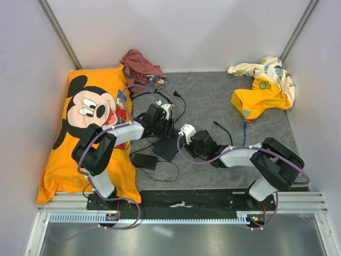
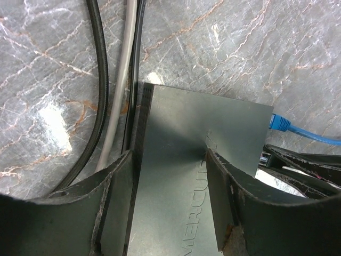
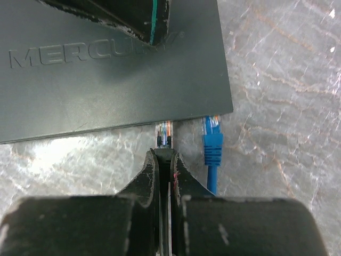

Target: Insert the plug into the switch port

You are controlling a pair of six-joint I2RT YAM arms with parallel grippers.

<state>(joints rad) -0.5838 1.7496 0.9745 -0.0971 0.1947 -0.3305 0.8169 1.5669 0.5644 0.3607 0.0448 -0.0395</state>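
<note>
While the left gripper (image 2: 176, 213) is clamping the switch (image 3: 106, 69) at frame centre, the right gripper (image 3: 166, 160) is pinching the plug (image 3: 164, 133), whose tip is meeting the switch's edge; seating in the port looks unfinished.

A walled robot test cell: plain white panels (image 1: 176, 32), aluminium rail (image 1: 181, 205), marble-patterned tabletop (image 1: 213, 96).

Left gripper (image 2: 173, 184) fingers astride the black switch (image 2: 186, 138), cables (image 2: 114, 80) alongside
</note>
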